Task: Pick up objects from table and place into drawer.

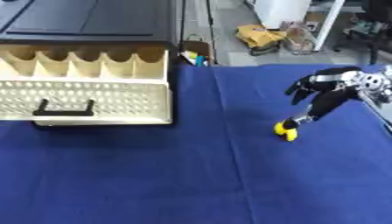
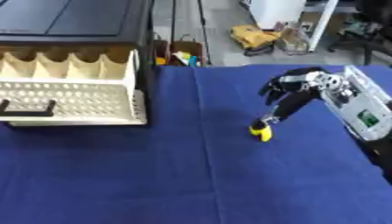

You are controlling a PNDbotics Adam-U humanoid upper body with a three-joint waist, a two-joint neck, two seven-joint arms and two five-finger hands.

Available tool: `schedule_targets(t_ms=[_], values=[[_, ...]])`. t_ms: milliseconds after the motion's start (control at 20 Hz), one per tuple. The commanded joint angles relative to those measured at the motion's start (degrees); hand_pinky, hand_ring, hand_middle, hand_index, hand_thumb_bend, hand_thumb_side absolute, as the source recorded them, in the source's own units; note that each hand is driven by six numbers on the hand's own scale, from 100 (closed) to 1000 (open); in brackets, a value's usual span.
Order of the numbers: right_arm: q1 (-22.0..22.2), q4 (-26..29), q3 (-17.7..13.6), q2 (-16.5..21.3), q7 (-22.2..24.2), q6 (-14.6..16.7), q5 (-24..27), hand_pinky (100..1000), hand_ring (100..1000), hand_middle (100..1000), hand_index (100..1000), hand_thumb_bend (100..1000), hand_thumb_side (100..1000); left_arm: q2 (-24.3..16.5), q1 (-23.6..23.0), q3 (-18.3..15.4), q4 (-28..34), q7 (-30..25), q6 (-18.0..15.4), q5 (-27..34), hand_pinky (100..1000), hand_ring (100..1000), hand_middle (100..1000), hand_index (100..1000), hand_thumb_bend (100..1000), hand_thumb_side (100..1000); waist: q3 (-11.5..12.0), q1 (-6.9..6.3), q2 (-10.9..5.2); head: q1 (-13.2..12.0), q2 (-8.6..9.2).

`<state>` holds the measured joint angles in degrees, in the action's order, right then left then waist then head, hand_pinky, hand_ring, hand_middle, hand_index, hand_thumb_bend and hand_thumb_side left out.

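Small yellow rounded object (image 1: 286,130) sits on our blue tablecloth (image 1: 191,175) at about 3 o'clock, right hand (image 1: 325,89) open beside it. Risk: slipping free on the carry to the cream plastic open drawer (image 1: 84,98) at 10 o'clock.

I think I am working in a lab or workshop. The table (image 1: 191,183) has a blue cloth on it. Behind it is a bare grey floor (image 1: 229,30) with a yellow bag (image 1: 259,37), white stands (image 2: 325,19) and loose gear.
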<state>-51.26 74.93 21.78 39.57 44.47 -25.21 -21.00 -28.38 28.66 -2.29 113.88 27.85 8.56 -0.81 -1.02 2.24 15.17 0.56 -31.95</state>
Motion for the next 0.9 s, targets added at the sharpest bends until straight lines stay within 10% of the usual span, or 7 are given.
schedule_targets(t_ms=[50,900], values=[[-0.26,1.08,-0.22,1.94,3.97,-4.51,0.1,868,930,716,891,707,288,-0.53,0.26,-0.24,0.72,0.09,0.15,0.0,507,719,666,866,215,1000,-0.02,-0.04,-0.89,0.26,0.65],[1.65,-0.79,0.17,0.1,2.36,-4.56,-2.27,860,925,685,857,673,303,0.67,-0.22,-0.29,0.72,0.13,-0.04,0.18,504,717,665,865,196,1000,0.55,-0.48,-0.3,1.43,0.95]])
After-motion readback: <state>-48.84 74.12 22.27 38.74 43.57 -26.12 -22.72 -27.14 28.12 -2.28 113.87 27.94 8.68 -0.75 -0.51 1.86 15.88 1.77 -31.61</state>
